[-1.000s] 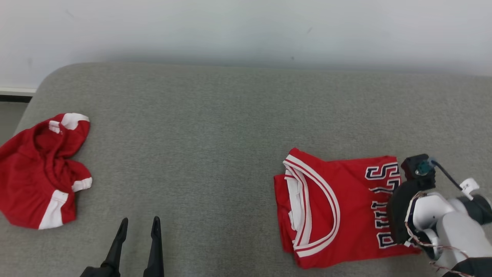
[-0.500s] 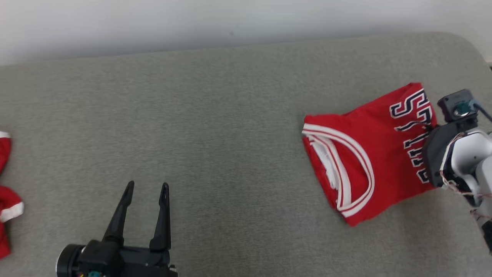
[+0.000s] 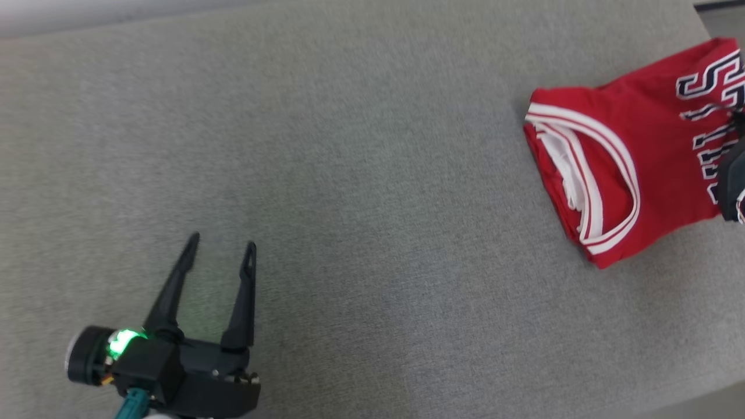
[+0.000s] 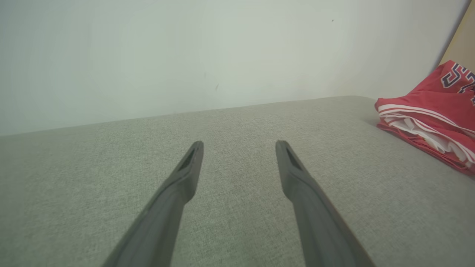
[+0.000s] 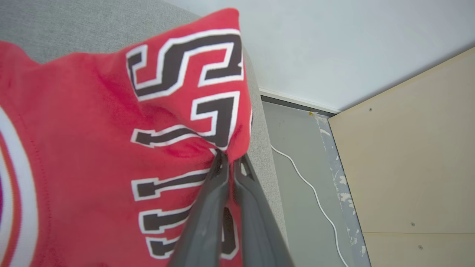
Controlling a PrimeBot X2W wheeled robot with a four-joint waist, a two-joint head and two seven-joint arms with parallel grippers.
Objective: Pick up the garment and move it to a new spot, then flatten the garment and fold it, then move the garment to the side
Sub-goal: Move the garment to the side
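**Now the folded jersey nears the cushion's right edge**

Head view: your camera has swung right over the last second. The folded jersey (image 3: pixel 611 151) lies close to the right edge of the grey cushion (image 3: pixel 372 174). Your left gripper (image 3: pixel 223 240) hangs spread and empty.

Left wrist view: the jersey sits well apart, far right.

Right wrist view: your right gripper (image 5: pixel 231 159) is clenched on the jersey's lettered edge, with the floor (image 5: pixel 297 148) just beyond. The move aside looks nearly finished, so set it down before it overhangs.
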